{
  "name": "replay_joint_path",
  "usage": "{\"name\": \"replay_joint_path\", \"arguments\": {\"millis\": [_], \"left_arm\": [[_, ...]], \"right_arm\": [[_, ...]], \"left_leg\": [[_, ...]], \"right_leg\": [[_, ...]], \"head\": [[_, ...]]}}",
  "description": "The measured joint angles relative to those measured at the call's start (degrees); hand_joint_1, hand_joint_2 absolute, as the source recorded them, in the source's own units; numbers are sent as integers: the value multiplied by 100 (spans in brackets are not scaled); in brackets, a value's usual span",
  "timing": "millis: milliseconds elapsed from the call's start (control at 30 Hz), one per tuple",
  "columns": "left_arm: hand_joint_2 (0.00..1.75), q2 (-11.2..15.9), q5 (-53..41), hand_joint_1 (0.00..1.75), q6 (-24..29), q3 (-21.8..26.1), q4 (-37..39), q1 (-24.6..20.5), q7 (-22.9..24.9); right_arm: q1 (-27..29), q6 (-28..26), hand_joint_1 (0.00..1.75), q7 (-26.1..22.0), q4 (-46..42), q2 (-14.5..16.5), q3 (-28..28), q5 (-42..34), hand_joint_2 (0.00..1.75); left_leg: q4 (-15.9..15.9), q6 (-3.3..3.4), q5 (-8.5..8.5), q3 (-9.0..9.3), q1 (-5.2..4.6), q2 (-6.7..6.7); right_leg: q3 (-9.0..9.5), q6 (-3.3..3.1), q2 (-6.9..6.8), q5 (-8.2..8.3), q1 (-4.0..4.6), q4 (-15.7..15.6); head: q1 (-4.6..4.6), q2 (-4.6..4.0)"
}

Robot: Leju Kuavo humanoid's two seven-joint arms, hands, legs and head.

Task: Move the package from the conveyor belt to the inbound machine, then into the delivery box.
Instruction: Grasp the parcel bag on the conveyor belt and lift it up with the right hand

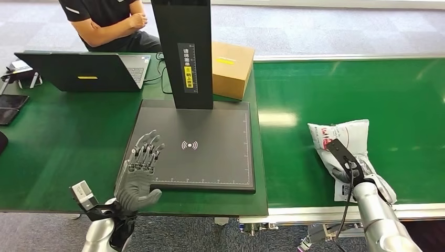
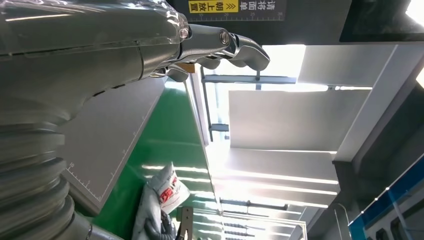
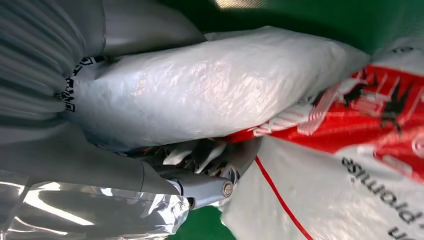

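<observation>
The package (image 1: 343,137), a crumpled white plastic bag with red print, lies on the green conveyor belt (image 1: 367,89) at the right. My right hand (image 1: 352,170) grips its near end. In the right wrist view the thumb and fingers (image 3: 200,186) close around a fold of the package (image 3: 210,85). The inbound machine is a dark flat scan plate (image 1: 210,152) with a black column (image 1: 183,52) at its back. My left hand (image 1: 141,168) hovers over the plate's front left corner, fingers spread and holding nothing. The left wrist view shows its fingers (image 2: 220,42), the plate (image 2: 110,135) and the package (image 2: 160,200) far off.
A brown cardboard box (image 1: 231,68) stands behind the column, at the table's right edge. An open laptop (image 1: 84,71) and small devices (image 1: 10,105) sit at the left of the green table. A person (image 1: 105,21) sits behind the table.
</observation>
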Motion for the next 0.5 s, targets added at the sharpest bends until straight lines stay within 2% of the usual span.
{"name": "replay_joint_path", "arguments": {"millis": [300, 500], "left_arm": [[175, -5, -39, 0, -2, 64, -131, 151, -31], [175, -34, -50, 0, -21, 96, -272, 232, -48]], "right_arm": [[219, -125, 175, -276, -455, 185, 140, -90, 175], [474, -470, 175, -825, -953, 403, 304, -100, 175]], "left_leg": [[-1, -4, 2, -19, 3, 2], [-1, -11, 8, -54, 3, -2]], "right_leg": [[-21, -4, 4, 3, 3, 2], [-60, -10, 0, 7, 1, 12]], "head": [[1, 0], [-1, 0]]}}
